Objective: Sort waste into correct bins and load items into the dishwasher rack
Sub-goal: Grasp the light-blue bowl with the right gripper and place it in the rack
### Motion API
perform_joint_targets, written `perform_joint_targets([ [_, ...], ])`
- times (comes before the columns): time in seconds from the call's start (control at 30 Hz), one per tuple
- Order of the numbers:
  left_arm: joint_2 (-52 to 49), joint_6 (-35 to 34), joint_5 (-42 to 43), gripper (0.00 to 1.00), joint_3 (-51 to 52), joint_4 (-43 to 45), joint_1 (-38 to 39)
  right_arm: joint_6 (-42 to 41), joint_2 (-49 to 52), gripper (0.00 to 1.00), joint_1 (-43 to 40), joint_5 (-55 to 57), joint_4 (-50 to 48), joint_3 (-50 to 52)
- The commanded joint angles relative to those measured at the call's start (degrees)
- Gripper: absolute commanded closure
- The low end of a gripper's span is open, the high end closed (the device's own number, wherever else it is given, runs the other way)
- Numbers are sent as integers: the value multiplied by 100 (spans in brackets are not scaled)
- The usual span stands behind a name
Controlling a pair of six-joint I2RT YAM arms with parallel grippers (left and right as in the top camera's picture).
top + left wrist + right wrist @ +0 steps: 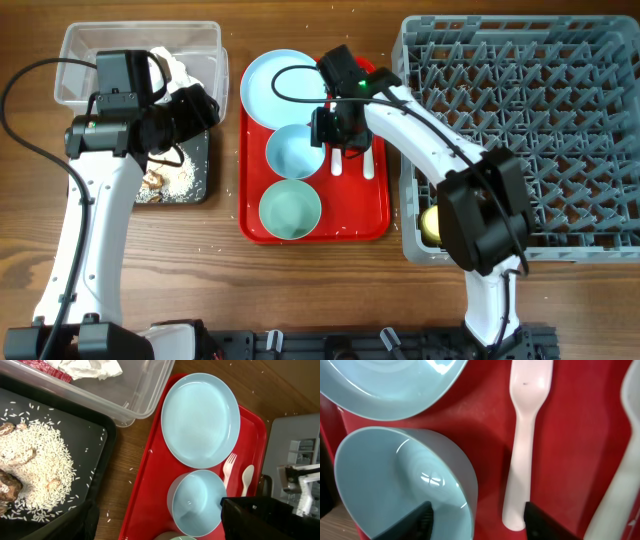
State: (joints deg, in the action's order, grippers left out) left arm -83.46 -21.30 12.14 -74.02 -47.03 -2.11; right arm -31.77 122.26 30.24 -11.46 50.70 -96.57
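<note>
Hovering released, your right tool [482, 519] straddles the matte white plastic fork [522, 445] and glossy small pale blue bowl [395, 480]; your left tool [190, 105] hovers open by the black tray.

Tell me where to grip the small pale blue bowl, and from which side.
Probably take the small pale blue bowl by its rim on the fork side, from above, one finger inside, one outside: it sits upright, open-topped, wall clear there.

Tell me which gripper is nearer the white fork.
Right. The right gripper hangs directly over the fork on the red tray; the left gripper is off by the black tray.
</note>
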Motion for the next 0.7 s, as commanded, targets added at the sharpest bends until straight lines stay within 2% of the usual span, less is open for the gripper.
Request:
perform_joint_targets([
  [0.0,20,-9,-136,19,-55,-20,-31,-11,136,51,94,-61,-144,31],
  [0.03,20,-11,-136,17,-55,-20,-31,-11,166,52,129,24,-232,101],
  [0.1,20,-9,-136,10,-55,-24,-31,-9,254,66,142,20,-256,140],
  [0.13,20,-9,-133,5,-55,-42,-31,-11,269,69,142,17,-267,140],
  [0.17,20,-9,-133,0,-55,-83,-31,-15,291,80,142,17,-289,140],
  [0.23,20,-11,-133,0,-55,-138,-31,-15,306,92,144,-13,-308,140],
  [0.27,20,-9,-136,0,-55,-149,-31,-15,306,96,142,-28,-315,140],
  [0.4,20,-11,-133,0,-55,-149,-31,223,-111,96,-42,-142,85,-59],
  [0.5,20,-11,-133,0,-55,-149,-31,243,-1342,96,-472,726,363,-116],
  [0.53,20,-11,-133,0,-55,-149,-31,243,-1904,96,-695,1318,466,-116],
  [0.6,20,-11,-133,0,-55,-149,-31,177,-2776,96,-1045,2927,535,-114],
  [0.63,20,-9,-133,0,-55,-149,-31,177,-3117,96,-1178,4168,496,-114],
  [0.67,20,-9,-133,0,-55,-149,-31,192,-3213,96,-1207,4913,446,-114],
])
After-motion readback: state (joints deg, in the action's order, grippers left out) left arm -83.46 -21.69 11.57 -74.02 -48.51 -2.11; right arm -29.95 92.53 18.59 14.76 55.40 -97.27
